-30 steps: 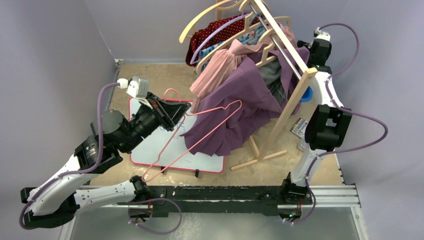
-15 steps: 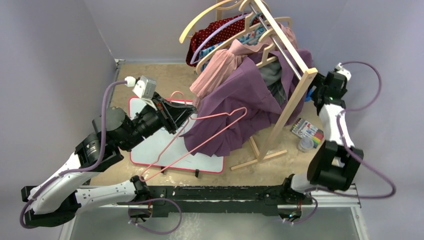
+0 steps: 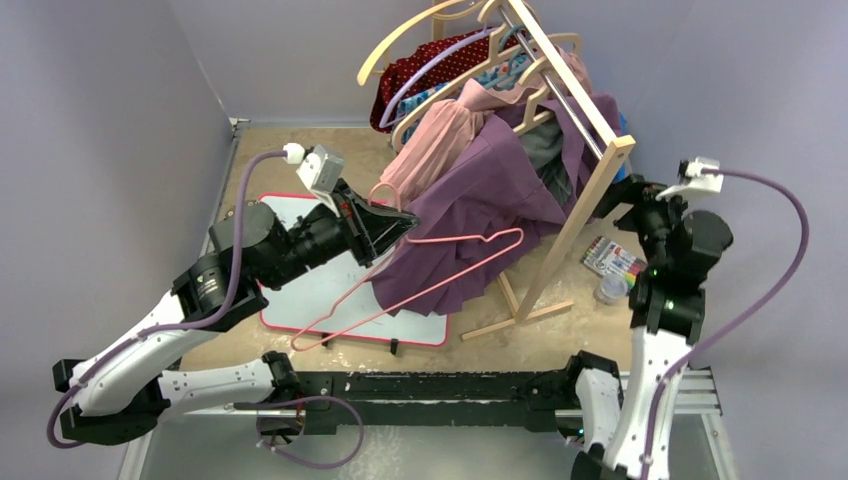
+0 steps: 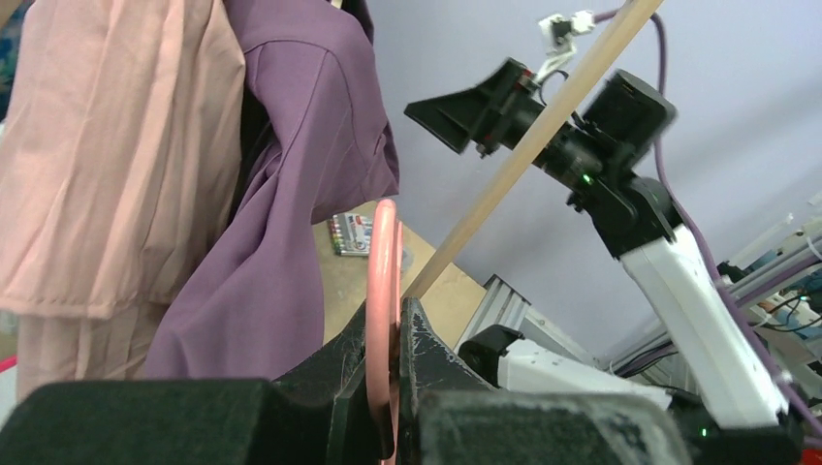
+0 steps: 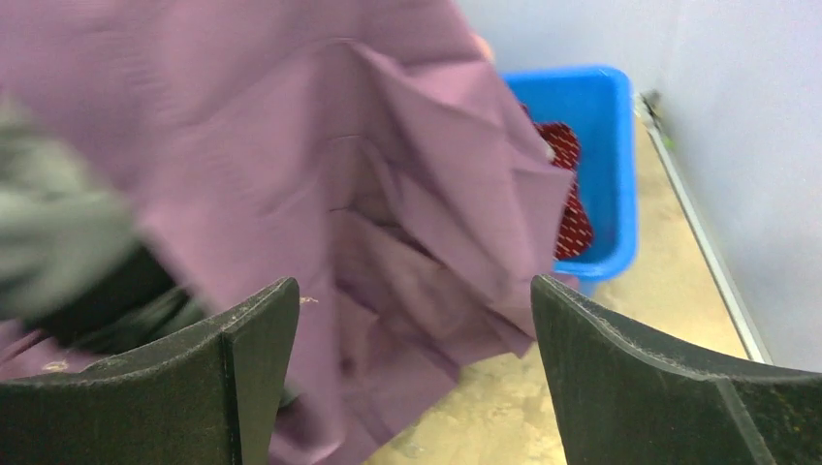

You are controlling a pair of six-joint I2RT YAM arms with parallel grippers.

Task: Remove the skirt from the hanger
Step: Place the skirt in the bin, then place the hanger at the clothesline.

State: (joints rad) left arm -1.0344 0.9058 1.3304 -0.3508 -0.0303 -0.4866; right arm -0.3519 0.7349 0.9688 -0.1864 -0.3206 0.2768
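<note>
The skirt (image 3: 480, 205) is a purple cloth draped off the wooden rack, its lower folds hanging against the pink wire hanger (image 3: 440, 270). The hanger slants from my left gripper down to the whiteboard. My left gripper (image 3: 400, 222) is shut on the hanger's hook (image 4: 384, 271), just left of the purple folds (image 4: 291, 194). My right gripper (image 3: 625, 195) is open at the rack's right side, a little short of the skirt (image 5: 320, 145), with nothing between its fingers (image 5: 252, 349).
A tilted wooden rack (image 3: 590, 190) carries wooden hangers and other clothes, among them a pink garment (image 3: 440, 135). A whiteboard (image 3: 300, 290) lies under the hanger. A blue bin (image 5: 591, 145), a marker box (image 3: 612, 258) and a small jar (image 3: 607, 290) sit right of the rack.
My left gripper has carried the hanger rightward, toward the rack. My right arm has swung from behind the rack to its right side and now faces the purple cloth.
</note>
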